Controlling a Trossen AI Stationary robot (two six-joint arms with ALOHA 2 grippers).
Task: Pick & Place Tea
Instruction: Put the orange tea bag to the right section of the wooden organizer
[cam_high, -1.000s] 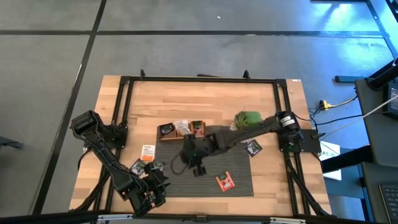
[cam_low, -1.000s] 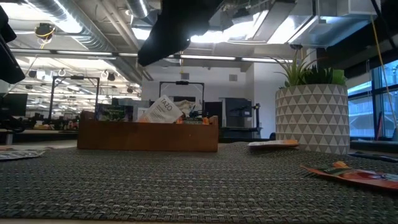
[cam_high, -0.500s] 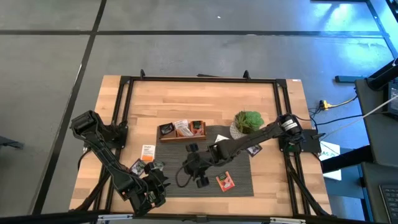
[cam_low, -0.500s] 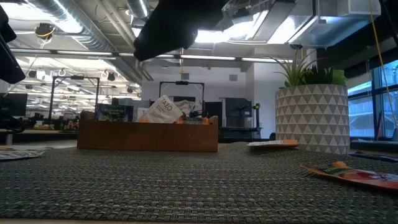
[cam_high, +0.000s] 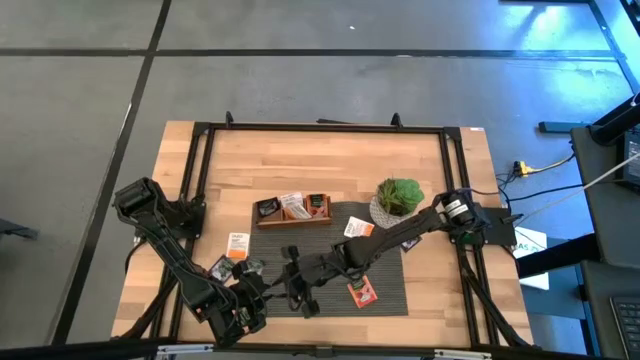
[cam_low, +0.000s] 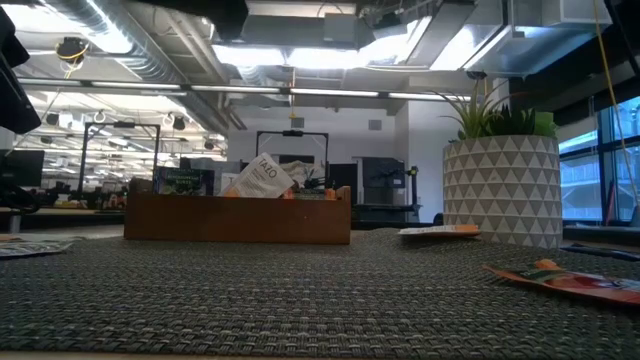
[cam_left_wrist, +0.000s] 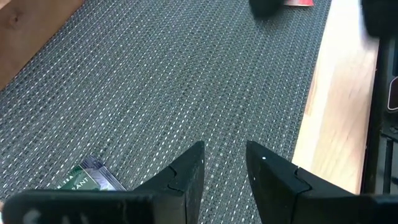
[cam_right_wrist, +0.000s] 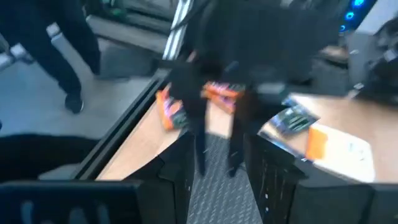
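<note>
1. Seen from the front edge of the table, the left gripper hangs low at the front-left corner. Its fingers are spread a little and nothing is between them. A dark green-printed tea sachet lies just beside it on the woven mat.
2. The right gripper is over the front part of the mat. Its fingers look parted with mat showing between them, and nothing is pinched.
3. Near it, towards the mat's front-right, lies an orange-red sachet, flat and alone. I'd judge it light, thin and floppy. It is best nipped by one raised edge, since the weave gives little to slide under.
4. On the bare wood off the mat's left edge lies a white-and-orange sachet. Another lies at the mat's back-right, near the plant.
5. Farthest back, the wooden tray holds sachets standing upright. The potted plant crowds the mat's far-right corner, while the mat's middle is open for moving.
</note>
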